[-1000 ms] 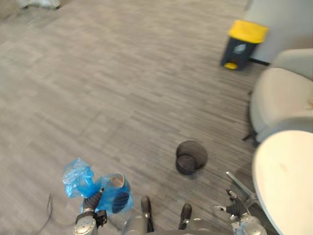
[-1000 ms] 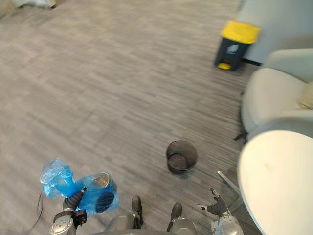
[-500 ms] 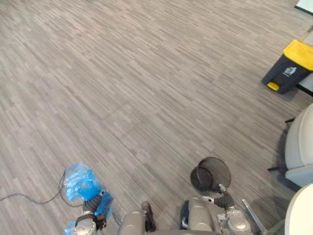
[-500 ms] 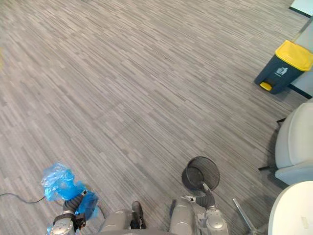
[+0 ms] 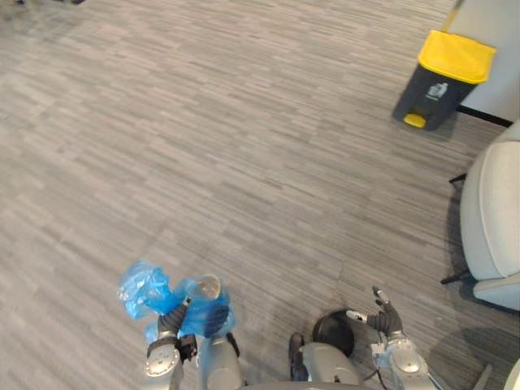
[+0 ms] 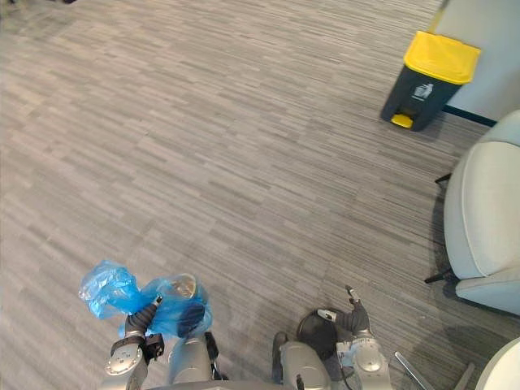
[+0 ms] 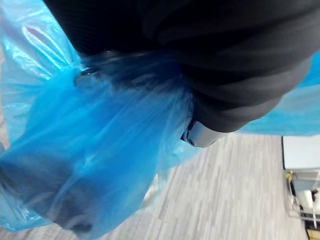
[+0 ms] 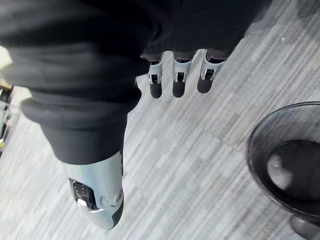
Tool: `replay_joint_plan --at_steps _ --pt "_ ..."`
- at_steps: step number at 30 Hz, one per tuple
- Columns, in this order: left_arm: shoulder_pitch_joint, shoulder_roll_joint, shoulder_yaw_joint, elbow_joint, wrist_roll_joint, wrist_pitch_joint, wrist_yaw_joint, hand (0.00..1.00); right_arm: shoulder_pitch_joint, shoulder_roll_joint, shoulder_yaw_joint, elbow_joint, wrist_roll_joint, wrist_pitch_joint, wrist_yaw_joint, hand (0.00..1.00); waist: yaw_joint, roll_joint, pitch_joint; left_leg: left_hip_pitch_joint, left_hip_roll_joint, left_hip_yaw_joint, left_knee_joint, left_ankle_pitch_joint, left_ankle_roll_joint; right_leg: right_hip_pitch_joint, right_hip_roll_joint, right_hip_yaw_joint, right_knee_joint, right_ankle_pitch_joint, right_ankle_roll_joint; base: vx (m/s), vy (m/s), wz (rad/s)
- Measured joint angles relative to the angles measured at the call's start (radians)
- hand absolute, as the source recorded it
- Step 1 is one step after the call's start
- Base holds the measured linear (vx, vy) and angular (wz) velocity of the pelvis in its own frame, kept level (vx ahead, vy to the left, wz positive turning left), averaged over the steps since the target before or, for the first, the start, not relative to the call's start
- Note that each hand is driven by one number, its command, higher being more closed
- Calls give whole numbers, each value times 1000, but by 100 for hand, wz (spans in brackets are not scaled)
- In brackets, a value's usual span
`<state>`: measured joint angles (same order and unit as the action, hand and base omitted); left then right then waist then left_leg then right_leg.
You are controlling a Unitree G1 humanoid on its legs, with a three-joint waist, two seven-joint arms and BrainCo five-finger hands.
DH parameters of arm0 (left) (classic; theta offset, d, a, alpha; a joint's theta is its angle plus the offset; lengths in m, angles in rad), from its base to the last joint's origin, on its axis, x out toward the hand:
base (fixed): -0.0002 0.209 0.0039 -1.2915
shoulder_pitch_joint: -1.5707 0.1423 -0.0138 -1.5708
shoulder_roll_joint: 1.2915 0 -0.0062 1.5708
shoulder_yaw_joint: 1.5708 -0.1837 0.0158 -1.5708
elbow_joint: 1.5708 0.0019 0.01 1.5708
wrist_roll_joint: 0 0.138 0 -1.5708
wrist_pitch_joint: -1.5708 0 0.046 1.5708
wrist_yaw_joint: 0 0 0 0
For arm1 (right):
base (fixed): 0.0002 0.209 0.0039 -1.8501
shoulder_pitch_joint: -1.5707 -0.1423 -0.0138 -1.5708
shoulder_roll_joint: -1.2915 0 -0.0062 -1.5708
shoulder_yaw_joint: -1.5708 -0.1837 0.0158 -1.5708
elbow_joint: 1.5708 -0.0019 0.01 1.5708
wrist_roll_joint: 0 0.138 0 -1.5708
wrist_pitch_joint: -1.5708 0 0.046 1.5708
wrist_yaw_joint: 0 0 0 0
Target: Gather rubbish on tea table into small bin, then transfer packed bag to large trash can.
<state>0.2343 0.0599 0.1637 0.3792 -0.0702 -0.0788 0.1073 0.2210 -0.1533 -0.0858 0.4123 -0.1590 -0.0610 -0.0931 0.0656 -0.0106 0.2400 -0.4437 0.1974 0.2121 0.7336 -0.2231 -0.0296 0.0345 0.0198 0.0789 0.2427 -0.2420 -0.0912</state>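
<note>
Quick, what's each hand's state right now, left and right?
Left hand: shut on the blue bag.
Right hand: open, holding nothing.

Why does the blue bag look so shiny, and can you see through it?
Left wrist view: light passes through the thin blue bag gripped in the left hand, so a dark lump shows inside, and pale streaks of glare lie on its folds. Left eye view: a round silvery rim shows through the plastic near the bag's top.
</note>
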Motion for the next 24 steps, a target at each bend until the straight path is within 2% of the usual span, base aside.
replay_joint_plan --at_steps 1,2,3,4,5,6,7,8,9,10,11,12,14,15,16,17,18,19,20,21,22,23,24 --pt "-1 -1 -1 -3 0 0 0 100 -2 -5 -3 3 0 -1 0 0 6 12 -12 -5 -34 -49 -164 31 -42 13 -7 30 5 -36 29 667 372 -125" --pt "16 -8 -3 -4 2 -8 1 100 -5 -26 -4 16 0 -2 0 0 9 34 -28 0 -47 -124 -381 65 -84 23 7 68 29 -97 63 578 347 -84" --pt "19 -9 -3 -4 2 -9 1 100 -5 -27 -4 16 0 -2 0 0 9 36 -29 0 -46 -129 -394 67 -87 24 9 70 31 -103 67 731 416 -118" --pt "32 6 -3 22 4 -2 5 100 -29 0 -6 75 0 4 -6 0 12 -12 -60 8 -89 -140 -330 151 -68 24 -35 136 99 -165 89 523 252 -106" --pt "30 27 -2 15 4 2 4 100 -15 21 -9 75 -2 0 -8 0 8 -47 -80 18 -110 -103 -292 99 -26 -13 -64 153 200 -166 120 527 235 -118" --pt "26 33 -4 9 4 2 4 100 -13 31 -11 76 -4 0 -10 0 6 -61 -75 42 -110 -73 -275 70 -24 -36 -74 161 279 -153 172 627 249 -97" --pt "25 41 -10 -2 4 2 4 100 -14 46 -9 76 -8 0 -11 0 4 -76 -54 115 -110 -33 -252 20 4 -96 -84 160 486 -80 349 702 277 -88" --pt "24 53 -24 -11 3 5 5 100 -5 58 -10 76 -9 -1 -12 0 -10 -67 -47 181 -105 -11 -247 -22 15 -186 -94 121 712 -26 370 672 248 -80" --pt "20 62 -32 -20 3 5 7 100 -2 61 -5 77 -9 0 -12 0 -26 -67 -46 229 -101 4 -256 -39 22 -245 -100 78 815 -26 363 404 129 -45" --pt "20 62 -37 -27 3 5 7 100 -5 62 2 77 -9 1 -12 0 -28 -65 -45 264 -99 17 -276 -44 24 -284 -108 39 849 -28 347 496 92 -53" --pt "15 65 -41 -35 1 5 10 100 -17 63 12 77 -9 0 -12 0 -30 -53 -38 343 -87 45 -337 -47 25 -352 -124 -53 846 -46 275 602 84 -79" --pt "4 72 -39 -36 1 4 11 100 -26 63 14 78 -9 -1 -12 0 -29 -35 -30 418 -69 62 -402 -51 19 -412 -128 -150 791 -64 220 605 68 -78" --pt "-16 88 -40 -32 0 4 10 100 -46 65 14 88 -9 -5 -13 0 -44 -30 -26 474 -63 70 -458 -51 19 -479 -132 -231 666 -68 205 448 -7 -32" --pt "-37 103 -34 -6 0 3 10 100 -66 57 10 121 -9 -10 -15 0 -66 -27 -24 503 -61 67 -491 -50 18 -508 -129 -270 481 -39 178 513 -80 14" --pt "-76 106 -34 43 0 3 10 100 -84 43 7 166 -9 -7 -15 0 -83 -23 -17 538 -64 62 -520 -51 17 -519 -124 -284 267 37 161 550 -136 31" --pt "-92 108 -34 67 1 4 10 100 -88 36 6 184 -9 -4 -15 0 -90 -24 -13 560 -69 60 -533 -52 10 -517 -122 -283 165 92 156 713 -195 45" --pt "-106 109 -27 99 3 4 14 100 -85 21 3 210 -9 3 -16 0 -107 -29 -13 608 -71 41 -547 -60 -35 -501 -114 -280 79 277 112 751 -196 20" --pt "-107 92 -23 116 5 5 18 100 -95 -2 -5 231 -9 6 -17 0 -106 20 -6 634 -34 20 -532 -67 -60 -494 -86 -280 137 300 21 635 -161 8" --pt "-107 96 -21 116 5 4 18 100 -102 1 -17 232 -9 7 -17 0 -106 21 -4 626 -25 13 -506 -46 -96 -511 -90 -278 191 252 17 635 -182 -10" --pt "-107 89 -18 116 5 5 24 100 -103 2 -38 230 -9 8 -17 0 -109 24 5 630 -23 -13 -432 4 -139 -506 -102 -290 285 172 8 620 -243 3" --pt "-105 67 -15 115 5 5 26 100 -93 -3 -44 222 -9 11 -17 0 -110 33 18 595 -2 -23 -247 75 -109 -448 -95 -325 328 115 -11 628 -277 1" --pt "-97 57 -16 111 5 5 26 100 -85 -4 -41 213 -9 12 -16 0 -106 37 19 560 20 -23 -122 148 -82 -400 -84 -328 315 89 -20 595 -240 -28" --pt "-72 43 -17 90 5 1 23 100 -78 3 -30 179 -8 11 -17 0 -87 36 21 459 84 -27 136 188 -49 -306 -48 -312 253 53 -35 565 -169 -73"
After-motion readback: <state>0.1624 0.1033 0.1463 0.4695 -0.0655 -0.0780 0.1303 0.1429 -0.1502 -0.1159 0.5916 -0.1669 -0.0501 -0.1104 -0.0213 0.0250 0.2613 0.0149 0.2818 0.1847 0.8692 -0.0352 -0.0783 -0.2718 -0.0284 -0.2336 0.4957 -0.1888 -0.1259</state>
